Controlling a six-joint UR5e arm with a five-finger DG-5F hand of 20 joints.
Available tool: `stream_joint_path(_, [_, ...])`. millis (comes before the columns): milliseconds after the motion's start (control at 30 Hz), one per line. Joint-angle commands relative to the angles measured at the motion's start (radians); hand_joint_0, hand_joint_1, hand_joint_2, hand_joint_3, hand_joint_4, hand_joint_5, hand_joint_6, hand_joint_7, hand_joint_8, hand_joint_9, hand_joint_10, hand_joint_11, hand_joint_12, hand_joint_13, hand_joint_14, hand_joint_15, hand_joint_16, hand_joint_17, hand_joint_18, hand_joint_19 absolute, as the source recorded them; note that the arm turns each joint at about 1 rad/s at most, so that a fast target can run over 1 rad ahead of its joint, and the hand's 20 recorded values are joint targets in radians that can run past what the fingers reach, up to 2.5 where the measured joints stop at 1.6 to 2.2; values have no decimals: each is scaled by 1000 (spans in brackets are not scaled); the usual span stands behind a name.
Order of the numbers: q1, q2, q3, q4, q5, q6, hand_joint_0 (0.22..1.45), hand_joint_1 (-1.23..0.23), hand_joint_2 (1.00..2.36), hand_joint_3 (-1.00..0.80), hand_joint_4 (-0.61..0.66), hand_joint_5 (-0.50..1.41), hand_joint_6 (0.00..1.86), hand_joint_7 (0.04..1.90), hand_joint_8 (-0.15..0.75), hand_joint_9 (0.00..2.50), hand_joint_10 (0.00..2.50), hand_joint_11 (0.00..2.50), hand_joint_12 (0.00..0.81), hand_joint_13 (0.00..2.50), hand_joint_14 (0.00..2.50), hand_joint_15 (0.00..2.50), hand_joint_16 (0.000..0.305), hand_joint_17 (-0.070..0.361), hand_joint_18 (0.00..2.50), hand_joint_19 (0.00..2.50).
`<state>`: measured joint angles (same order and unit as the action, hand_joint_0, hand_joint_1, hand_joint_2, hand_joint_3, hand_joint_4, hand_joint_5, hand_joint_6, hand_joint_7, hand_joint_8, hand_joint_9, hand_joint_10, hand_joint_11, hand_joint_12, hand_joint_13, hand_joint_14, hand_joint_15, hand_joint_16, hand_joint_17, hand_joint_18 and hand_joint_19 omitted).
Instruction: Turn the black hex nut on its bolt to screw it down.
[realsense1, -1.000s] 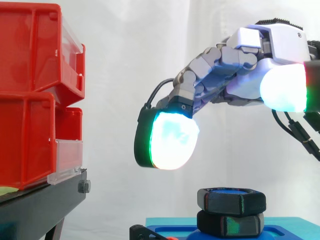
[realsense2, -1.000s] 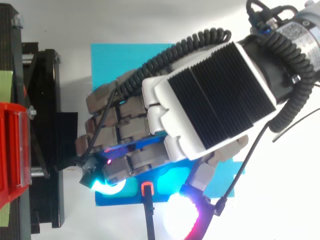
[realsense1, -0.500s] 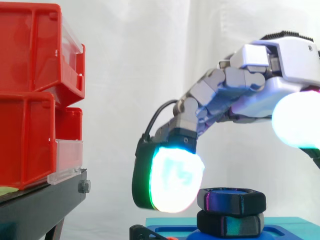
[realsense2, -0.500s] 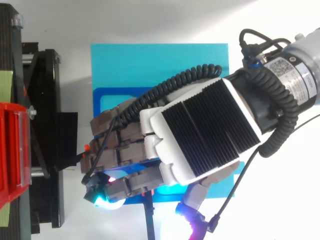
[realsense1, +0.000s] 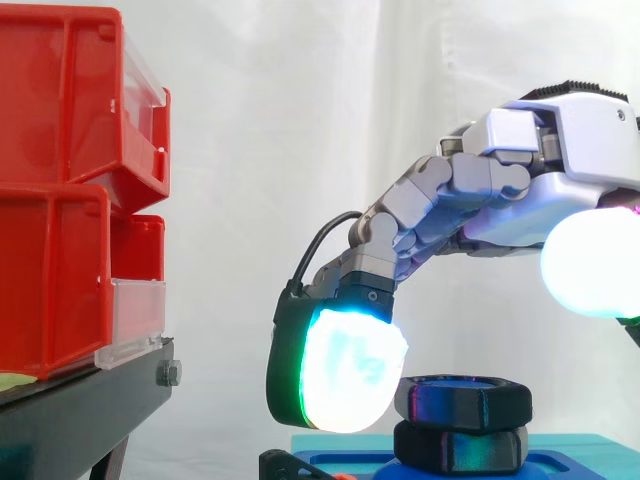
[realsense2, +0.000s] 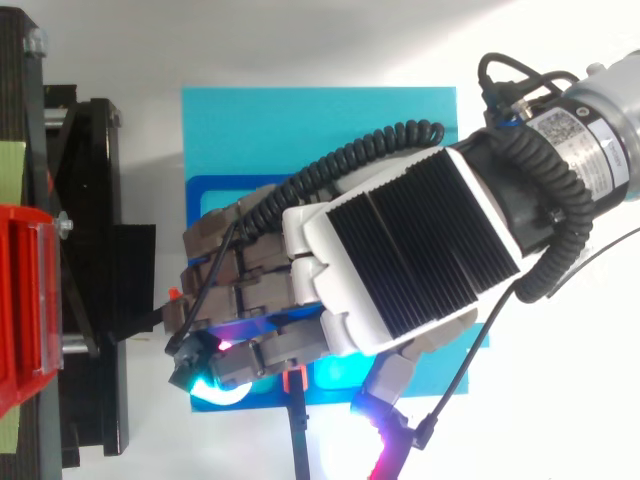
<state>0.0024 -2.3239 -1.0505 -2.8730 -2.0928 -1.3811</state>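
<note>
The black hex nut (realsense1: 462, 400) sits on top of a second black hex piece (realsense1: 460, 447), and the two are stacked on the blue base plate (realsense2: 300, 130) beneath it. Above and to the right of the nut hangs the hand (realsense1: 540, 200), open and gripping nothing, its fingers reaching down in a loose curve. One fingertip pad (realsense1: 345, 375), glowing white and cyan, sits right at the nut's left edge; I cannot tell whether it touches. The thumb pad (realsense1: 595, 265) glows white, well above and to the right of the nut. Far left of the nut, red bins (realsense1: 60, 190) rest on a black stand (realsense1: 80, 415).
</note>
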Motion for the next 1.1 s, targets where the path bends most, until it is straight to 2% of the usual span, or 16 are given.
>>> stream_joint_path(0, [-4, 0, 0, 1, -1, -6, 517, -340, 1000, -500, 304, -210, 847, 584, 308, 505, 8, 351, 364, 677, 8, 271, 48, 108, 574, 346])
stream_joint_path(100, [-5, 0, -2, 1, -1, -12, 517, -340, 1000, -500, 303, -210, 847, 583, 310, 508, 8, 352, 362, 677, 9, 274, 48, 108, 573, 350])
stream_joint_path(367, [-25, 0, -11, -3, -16, -29, 516, -341, 1000, -500, 303, -210, 848, 586, 308, 508, 8, 344, 363, 678, 10, 271, 48, 108, 577, 346])
stream_joint_path(633, [-33, 0, -26, 4, -16, -35, 518, -346, 1000, -500, 305, -210, 849, 578, 307, 509, 8, 344, 363, 679, 9, 275, 48, 108, 572, 342])
stream_joint_path(767, [-38, 0, -26, 4, -19, -35, 511, -401, 1000, -500, 306, -218, 831, 556, 306, 504, 8, 346, 362, 681, 9, 273, 48, 108, 576, 340])
stream_joint_path(867, [-41, 0, -26, 4, -23, -41, 493, -507, 1000, -500, 304, -212, 710, 678, 299, 492, 7, 333, 361, 683, 9, 275, 49, 111, 577, 340])
stream_joint_path(933, [-42, 0, -26, 4, -24, -53, 480, -569, 1000, -500, 303, -206, 614, 841, 299, 492, 7, 344, 361, 681, 9, 288, 51, 114, 566, 352])
stream_joint_path(1067, [-45, 0, -26, 4, -24, -61, 474, -601, 1000, -500, 292, -204, 549, 950, 298, 489, 9, 342, 363, 676, 9, 296, 52, 117, 554, 362])
